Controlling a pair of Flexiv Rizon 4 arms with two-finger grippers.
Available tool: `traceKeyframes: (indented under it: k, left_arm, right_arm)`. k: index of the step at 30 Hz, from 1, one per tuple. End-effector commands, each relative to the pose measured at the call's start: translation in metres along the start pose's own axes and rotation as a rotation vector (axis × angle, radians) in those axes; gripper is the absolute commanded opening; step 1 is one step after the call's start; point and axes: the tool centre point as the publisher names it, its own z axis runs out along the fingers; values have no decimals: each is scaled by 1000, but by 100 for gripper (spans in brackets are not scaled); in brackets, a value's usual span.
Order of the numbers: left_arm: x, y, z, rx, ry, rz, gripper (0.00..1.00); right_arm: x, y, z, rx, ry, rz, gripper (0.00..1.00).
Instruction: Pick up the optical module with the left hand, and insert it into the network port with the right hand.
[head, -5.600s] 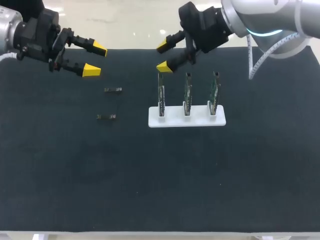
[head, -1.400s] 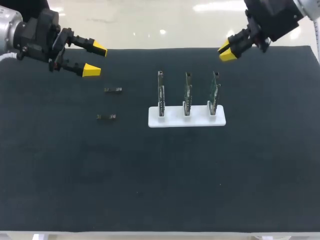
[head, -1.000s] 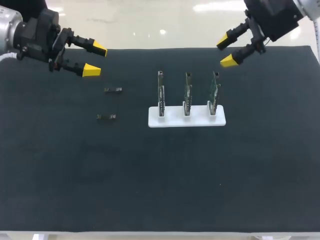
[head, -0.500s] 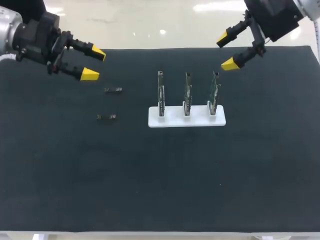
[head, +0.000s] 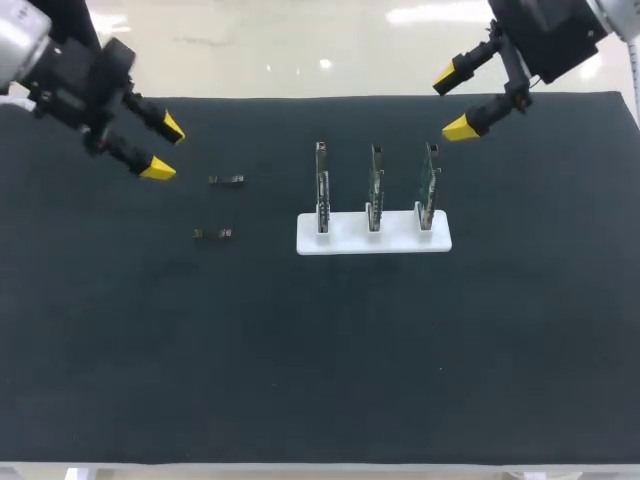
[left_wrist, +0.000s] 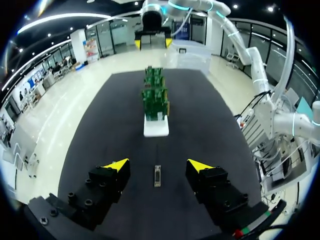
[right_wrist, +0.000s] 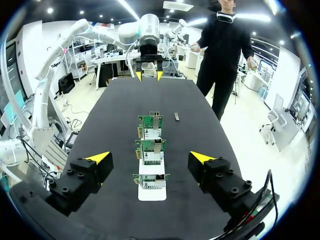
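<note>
Remote view: my left tool (head: 165, 149) hangs released over the counter (head: 320, 360), fingers spread wide. One module (left_wrist: 157, 176) lies flat just ahead of it, in line with the gap between the fingers and touching neither. A second module (head: 213, 233) lies near the first. My right tool (head: 453, 102), likewise released, hovers with three boards (head: 374, 180) ahead of it, upright in a white stand (head: 373, 242), well apart from both modules.
</note>
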Motion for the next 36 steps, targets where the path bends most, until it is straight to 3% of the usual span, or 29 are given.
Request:
traceKeyframes:
  k: [1, 4, 6, 10, 17, 21, 36]
  left_arm:
    - [8, 8, 13, -23, 278, 2, 100]
    - [17, 8, 21, -21, 376, 3, 100]
    - [21, 8, 24, -28, 391, 30, 100]
    - [28, 8, 32, -17, 496, 13, 100]
    - [36, 10, 43, -33, 509, 31, 100]
    - [41, 9, 46, 8, 551, 16, 100]
    - [62, 16, 67, -4, 565, -4, 100]
  right_arm:
    - [0, 0, 0, 1, 0, 0, 100]
    - [0, 0, 0, 1, 0, 0, 100]
    - [0, 0, 0, 1, 0, 0, 100]
    - [0, 0, 0, 1, 0, 0, 100]
    - [0, 0, 0, 1, 0, 0, 100]
    - [0, 0, 0, 1, 0, 0, 100]
    - [0, 0, 0, 1, 0, 0, 100]
